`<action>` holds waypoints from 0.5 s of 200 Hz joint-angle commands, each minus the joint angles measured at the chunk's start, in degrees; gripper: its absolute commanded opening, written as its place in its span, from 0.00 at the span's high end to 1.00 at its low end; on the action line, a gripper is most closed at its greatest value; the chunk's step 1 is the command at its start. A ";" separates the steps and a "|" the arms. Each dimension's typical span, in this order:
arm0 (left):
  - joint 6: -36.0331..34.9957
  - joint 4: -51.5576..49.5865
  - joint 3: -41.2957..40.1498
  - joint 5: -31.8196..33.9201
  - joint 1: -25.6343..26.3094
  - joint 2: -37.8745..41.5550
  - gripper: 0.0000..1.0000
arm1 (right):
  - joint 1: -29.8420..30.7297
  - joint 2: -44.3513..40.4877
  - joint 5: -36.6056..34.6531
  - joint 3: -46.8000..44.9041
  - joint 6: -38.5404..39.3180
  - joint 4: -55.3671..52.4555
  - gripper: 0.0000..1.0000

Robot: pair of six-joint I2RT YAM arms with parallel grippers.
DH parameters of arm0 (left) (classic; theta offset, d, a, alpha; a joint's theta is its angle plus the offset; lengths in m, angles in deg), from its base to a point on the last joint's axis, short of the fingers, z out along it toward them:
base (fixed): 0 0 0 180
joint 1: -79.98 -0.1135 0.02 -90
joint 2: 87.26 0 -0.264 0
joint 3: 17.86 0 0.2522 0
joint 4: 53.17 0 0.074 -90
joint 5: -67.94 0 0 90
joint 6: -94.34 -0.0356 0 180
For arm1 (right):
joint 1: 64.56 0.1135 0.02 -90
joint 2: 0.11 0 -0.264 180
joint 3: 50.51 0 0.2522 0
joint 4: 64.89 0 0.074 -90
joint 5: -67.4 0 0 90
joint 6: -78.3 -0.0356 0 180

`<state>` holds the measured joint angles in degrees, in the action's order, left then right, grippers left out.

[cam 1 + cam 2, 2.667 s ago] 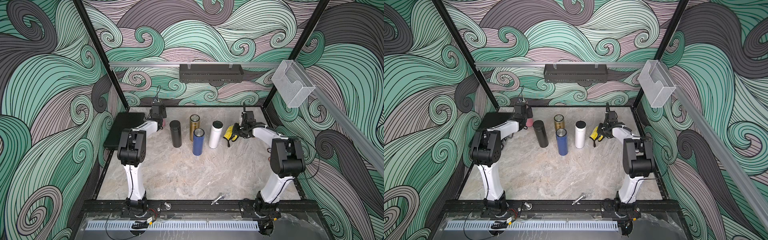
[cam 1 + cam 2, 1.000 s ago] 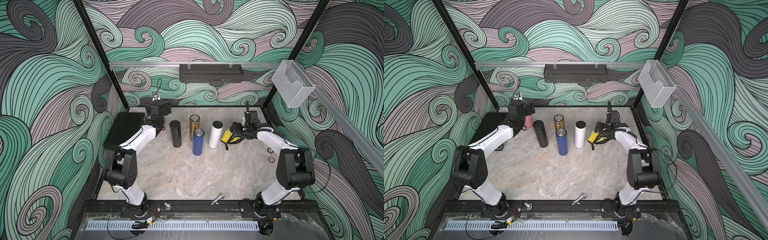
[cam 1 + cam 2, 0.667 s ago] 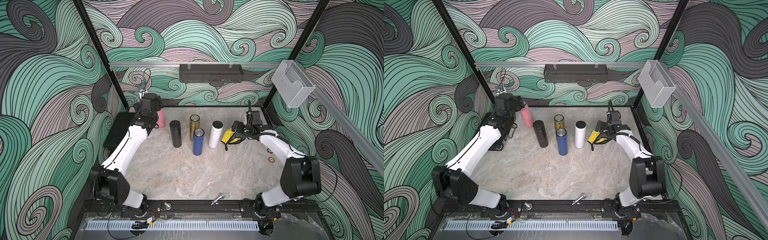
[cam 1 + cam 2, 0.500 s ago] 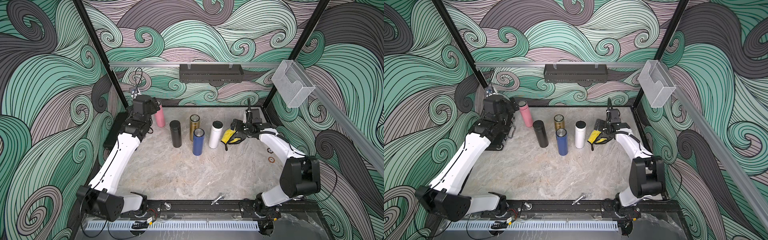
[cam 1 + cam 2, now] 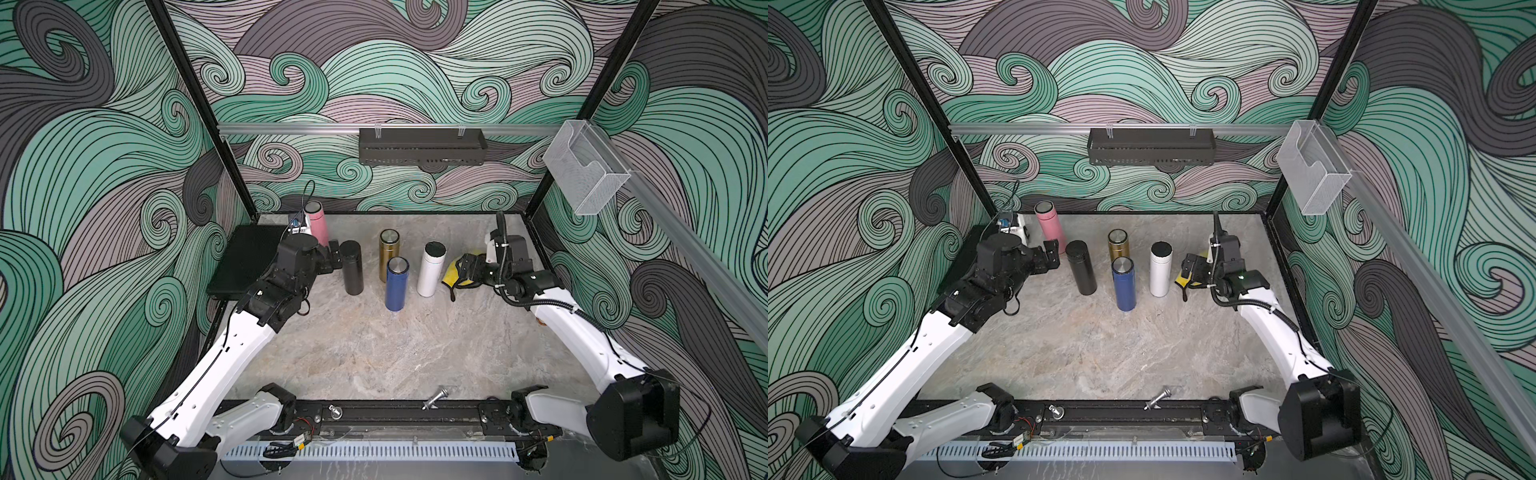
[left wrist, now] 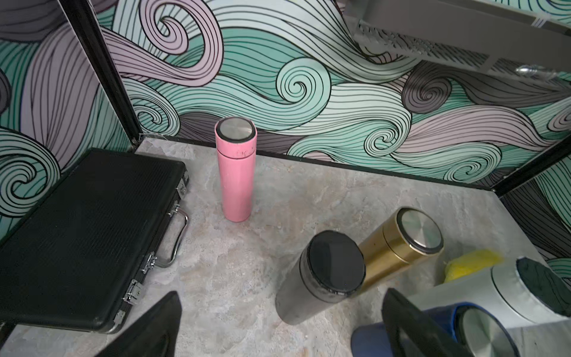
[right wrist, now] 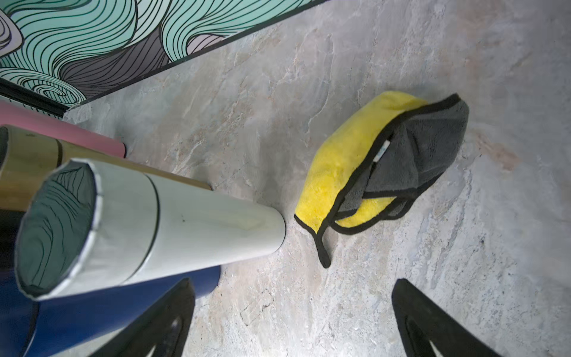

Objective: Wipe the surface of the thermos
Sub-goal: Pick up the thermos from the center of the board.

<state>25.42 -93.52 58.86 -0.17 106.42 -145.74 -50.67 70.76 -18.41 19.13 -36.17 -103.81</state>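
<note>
Several thermoses stand upright at the back of the table: pink (image 5: 318,222) (image 6: 235,173), black (image 5: 352,268) (image 6: 321,278), gold (image 5: 389,253), blue (image 5: 397,284) and white (image 5: 431,270) (image 7: 185,222). A yellow and grey cloth (image 5: 451,272) (image 7: 370,160) lies crumpled just right of the white thermos. My left gripper (image 5: 330,255) (image 6: 281,293) is open and empty, close to the left of the black thermos and in front of the pink one. My right gripper (image 5: 467,268) (image 7: 293,281) hangs open well above the cloth, touching nothing.
A closed black case (image 5: 249,262) (image 6: 77,231) lies at the back left beside the pink thermos. On the back wall hangs a black shelf (image 5: 422,145), and a clear box (image 5: 586,174) is fixed to the right wall. A metal bolt (image 5: 434,397) lies at the front edge.
The left arm has swung its elbow out toward the front left, and its gripper has moved from beside the pink thermos to the black one. The right gripper stays over the cloth.
</note>
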 commanded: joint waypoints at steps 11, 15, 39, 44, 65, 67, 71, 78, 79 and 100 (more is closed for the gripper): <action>1.14 3.50 -1.59 -7.00 0.87 -0.97 0.01 | 0.12 1.28 2.59 1.57 -0.89 1.11 0.01; 1.06 4.72 -2.24 -7.61 1.04 -1.09 0.01 | 0.17 1.43 2.71 1.73 -0.77 1.21 0.01; -0.67 11.11 -5.22 -10.64 1.46 -1.99 0.01 | 0.11 1.95 2.42 2.62 0.46 0.67 0.01; -1.13 11.96 -5.45 -10.89 1.45 -2.51 0.01 | 0.12 2.08 2.19 2.88 0.63 0.41 0.01; -2.28 13.99 -5.74 -11.38 1.62 -5.20 0.01 | 0.04 1.61 1.86 2.27 0.93 0.57 0.01; -2.41 14.36 -5.92 -11.48 1.65 -5.41 0.01 | 0.05 1.52 1.74 2.23 0.94 0.63 0.01; -2.76 15.32 -6.47 -11.48 1.83 -5.70 0.01 | 0.00 1.35 1.66 2.09 0.92 0.68 0.01; -3.25 17.46 -7.92 -11.43 2.15 -6.00 0.01 | 0.00 1.17 1.66 1.87 1.13 0.81 0.01; -3.29 17.63 -8.20 -11.43 2.14 -6.06 0.01 | 0.00 1.14 1.64 1.83 1.15 0.86 0.01; -5.11 24.20 -13.04 -10.51 2.72 -6.58 0.01 | -0.08 0.93 1.68 1.43 1.66 0.88 0.01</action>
<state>23.54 -78.33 49.75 -10.18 108.25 -151.67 -50.69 72.44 -16.55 20.50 -35.73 -103.09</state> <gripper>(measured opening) 0.987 0.989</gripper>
